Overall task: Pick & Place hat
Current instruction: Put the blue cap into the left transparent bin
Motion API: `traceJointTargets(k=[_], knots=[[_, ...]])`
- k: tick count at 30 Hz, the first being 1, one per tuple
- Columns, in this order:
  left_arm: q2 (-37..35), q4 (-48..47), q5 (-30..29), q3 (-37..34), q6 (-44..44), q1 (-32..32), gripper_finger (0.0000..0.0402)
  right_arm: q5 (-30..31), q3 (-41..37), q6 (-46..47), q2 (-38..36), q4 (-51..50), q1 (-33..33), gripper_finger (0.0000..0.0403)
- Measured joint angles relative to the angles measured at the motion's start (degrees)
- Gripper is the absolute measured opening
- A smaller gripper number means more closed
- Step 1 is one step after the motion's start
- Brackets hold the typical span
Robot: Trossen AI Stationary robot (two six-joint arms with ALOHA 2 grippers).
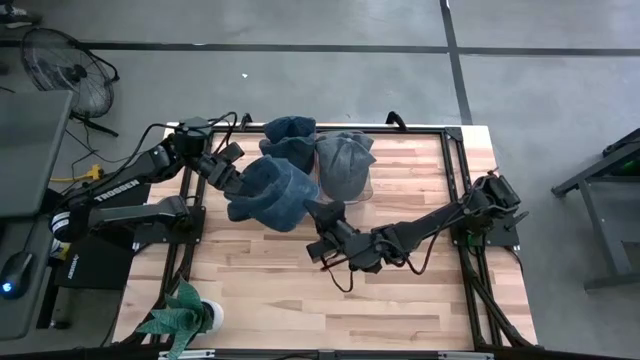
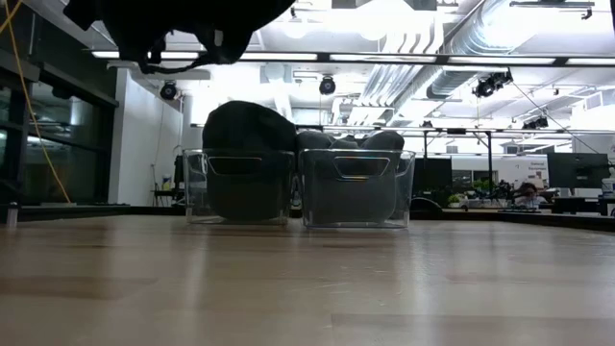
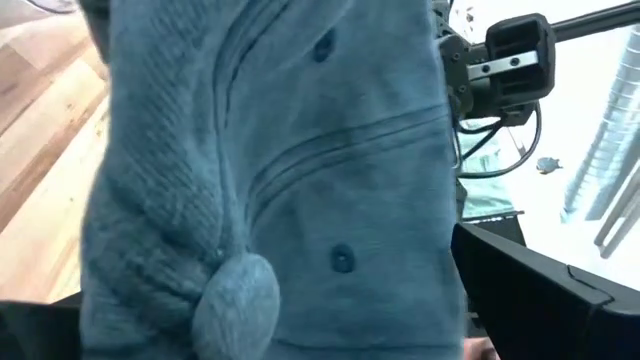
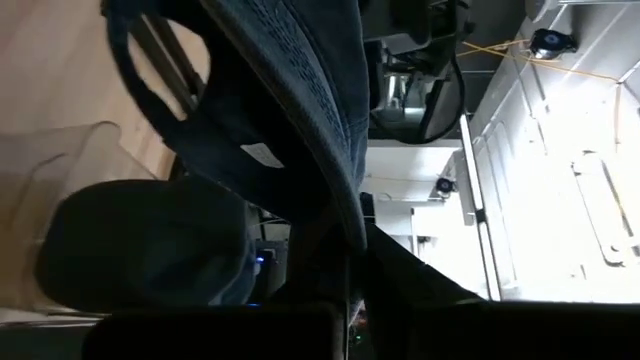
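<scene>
So I've got the blue hat (image 1: 268,192) up off the table beside the 2 clear bins (image 2: 356,187). My right gripper (image 1: 318,215) is pinched tight on its rim, my left gripper (image 1: 232,180) spread wide, probably about to take it from the right.

You see the hat's (image 4: 290,90) dark knit brim hanging close before the lens, a small white label (image 4: 262,153) on its inside. Beneath it, a second hat (image 4: 140,245) sits in a clear bin (image 4: 60,160) on the wooden table (image 4: 50,70).
</scene>
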Motion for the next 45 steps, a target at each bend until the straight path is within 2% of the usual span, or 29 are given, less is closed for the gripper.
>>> traceJointTargets(k=[5,11,17,24,27,31,40,45], knots=[[0.84,-0.08,-0.07,0.0,-0.12,0.0,0.0362,-0.46,0.0,4.26,0.0,-5.57,0.01,0.0005],[1.31,-0.09,-3.01,0.0,-0.13,0.0,0.0362,-0.97,0.0,5.34,0.0,-6.42,0.04,0.0005],[3.22,-0.15,1.19,0.04,0.05,-0.04,0.0362,-3.25,0.0,7.39,0.0,-8.63,0.26,0.0005],[5.64,-0.11,8.25,0.04,2.69,-1.3,0.0347,-1.8,0.0,7.06,0.0,-8.87,0.24,0.0005],[6.72,-0.17,7.99,0.04,3.63,-2.55,0.0311,-0.98,0.0,6.79,0.0,-8.86,0.26,0.0005],[7.73,-0.04,8.04,0.07,4.15,-3.11,0.0237,-0.59,0.0,6.75,0.0,-8.86,0.24,0.0005],[8.42,0.58,8.49,0.09,8.48,-2.99,0.002,-0.3,0.01,7.64,0.0,-10.84,0.74,0.0006],[8.42,2.1,8.88,0.09,12.4,-3.04,0.0014,-0.42,0.02,10.81,0.0,-14.75,1.83,0.0005]])
